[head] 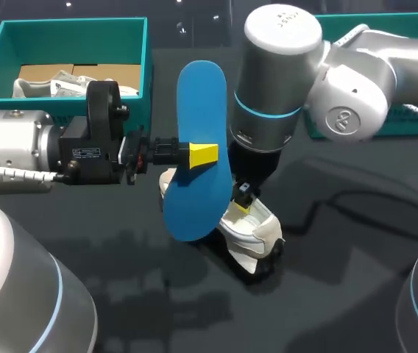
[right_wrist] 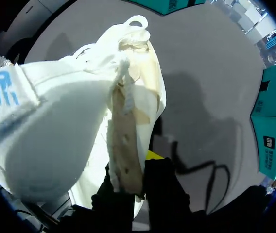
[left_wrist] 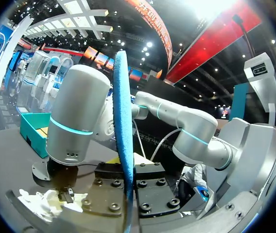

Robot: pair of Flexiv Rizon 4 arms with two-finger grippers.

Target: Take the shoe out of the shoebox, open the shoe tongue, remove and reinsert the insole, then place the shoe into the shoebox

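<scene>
Left gripper (head: 203, 154): level with the dark grey table (head: 356, 294), clamped on flat blue foam insole (head: 194, 202) held upright. Right gripper (head: 243, 204): pointing down, pinching eyelet flap of white mesh sneaker (head: 259, 237) lying on table. Teal cardboard shoebox (head: 73, 26): far left corner.

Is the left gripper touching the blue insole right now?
Touching. In the left wrist view the blue insole stands edge-on, clamped between the fingers of the left gripper; the head view shows one yellow tip flat on its face.
</scene>
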